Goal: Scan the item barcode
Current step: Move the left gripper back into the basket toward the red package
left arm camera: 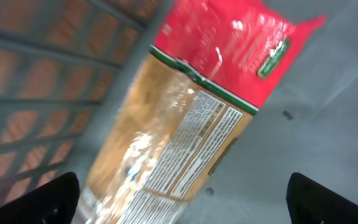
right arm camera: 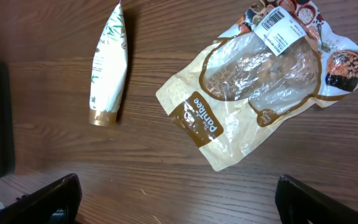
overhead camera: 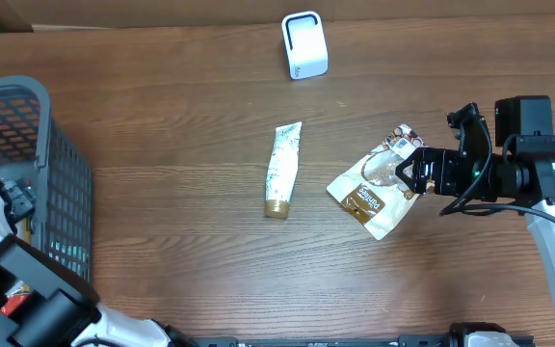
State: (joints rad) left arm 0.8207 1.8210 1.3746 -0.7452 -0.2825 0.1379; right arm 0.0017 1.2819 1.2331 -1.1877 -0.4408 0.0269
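Opened wide, the left hand (left arm camera: 188,202) is held inside the grey basket (overhead camera: 27,145) at the near left corner of the bench (overhead camera: 162,241), and nothing is gripped. A clear packet with a red top (left arm camera: 185,124) is seen lying just beneath it on the basket floor. The right hand (right arm camera: 185,199) is likewise spread apart and empty, and is held above the right side of the bench, over the snack pouch (overhead camera: 374,188). The pouch is laid flat to the right of the middle, with its white barcode label (right arm camera: 277,23) turned upward at its far right end. A cream tube (overhead camera: 282,169) with a gold cap is laid near the middle, left of the pouch, cap toward the near edge. At the far edge, about the middle, the white scanner (overhead camera: 304,45) is stood upright, well apart from both.
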